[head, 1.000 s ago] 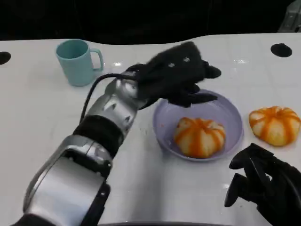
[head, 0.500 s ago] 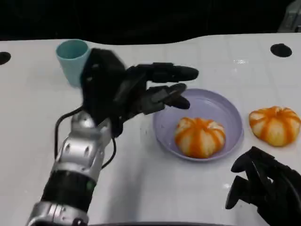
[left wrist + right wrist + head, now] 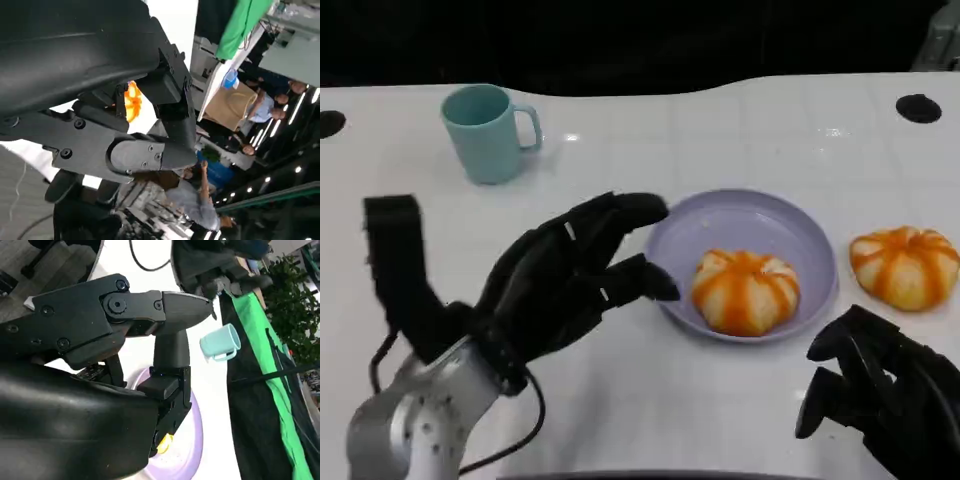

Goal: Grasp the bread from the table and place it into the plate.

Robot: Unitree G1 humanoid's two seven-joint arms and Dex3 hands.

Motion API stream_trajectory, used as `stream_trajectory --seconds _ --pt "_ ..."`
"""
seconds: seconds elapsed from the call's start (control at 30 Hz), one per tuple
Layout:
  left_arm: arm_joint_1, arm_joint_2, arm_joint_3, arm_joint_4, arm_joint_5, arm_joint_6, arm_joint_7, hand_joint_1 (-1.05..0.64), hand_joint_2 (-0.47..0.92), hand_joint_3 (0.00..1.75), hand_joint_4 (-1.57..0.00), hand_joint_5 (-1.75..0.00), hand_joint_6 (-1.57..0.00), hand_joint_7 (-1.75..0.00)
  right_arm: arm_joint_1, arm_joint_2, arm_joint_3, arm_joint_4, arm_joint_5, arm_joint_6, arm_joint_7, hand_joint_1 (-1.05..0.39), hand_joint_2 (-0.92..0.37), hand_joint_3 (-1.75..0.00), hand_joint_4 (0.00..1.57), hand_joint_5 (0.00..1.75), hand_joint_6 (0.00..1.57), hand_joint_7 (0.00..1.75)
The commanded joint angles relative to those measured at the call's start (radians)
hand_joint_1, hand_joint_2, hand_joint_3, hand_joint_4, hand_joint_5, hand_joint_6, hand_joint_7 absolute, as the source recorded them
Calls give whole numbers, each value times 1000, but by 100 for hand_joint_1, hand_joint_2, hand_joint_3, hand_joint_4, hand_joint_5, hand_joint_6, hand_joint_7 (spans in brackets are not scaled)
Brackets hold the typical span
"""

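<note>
A round orange-striped bread point(image 3: 745, 290) lies in the lilac plate point(image 3: 770, 215) at centre right of the head view. My left hand point(image 3: 565, 280) hovers just left of the plate with its fingers spread and nothing in them. A second, similar bread point(image 3: 905, 265) sits on the table right of the plate. My right hand point(image 3: 880, 400) hangs low at the near right, fingers loosely apart and holding nothing. The left wrist view catches a sliver of orange bread point(image 3: 132, 100) past my fingers. In the right wrist view the plate point(image 3: 187, 450) shows beyond my hand.
A teal mug point(image 3: 488, 130) stands at the back left, and appears as the mug point(image 3: 221, 343) in the right wrist view. The white table point(image 3: 670, 400) has two dark holes, one near each far corner. People stand beyond the table in the left wrist view.
My left hand has drawn back from above the plate toward the near left, and its forearm has dropped out of the middle. The bread stays in the plate. The right hand is still.
</note>
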Motion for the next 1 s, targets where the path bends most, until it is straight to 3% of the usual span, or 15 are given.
stream_trajectory --seconds 0.03,0.2,0.37,0.53,1.0 --pt "90 9 13 -102 -43 45 65 -62 92 36 -71 -158 -66 -123 7 -13 -3 -16 -1 -3 -4 -46 -92 -39 67 175 51 162" --pt "179 -2 19 -166 -67 64 119 -58 92 42 -69 -173 -61 -139 6 -15 -2 -23 1 6 -8 -46 -92 -39 65 175 50 162" --pt "243 -20 11 -183 -80 52 150 -57 92 43 -75 -175 -60 -151 5 -15 -3 -26 2 12 -13 -45 -92 -39 64 175 49 162" --pt "271 -26 8 -198 -81 49 175 -57 92 46 -73 -175 -49 -166 6 -18 -8 -27 10 14 -9 -45 -92 -40 63 175 48 162" --pt "310 -20 5 -184 -71 0 169 -54 92 44 -75 -175 -51 -169 4 -23 -17 -26 9 18 -15 -45 -92 -39 64 175 49 162"
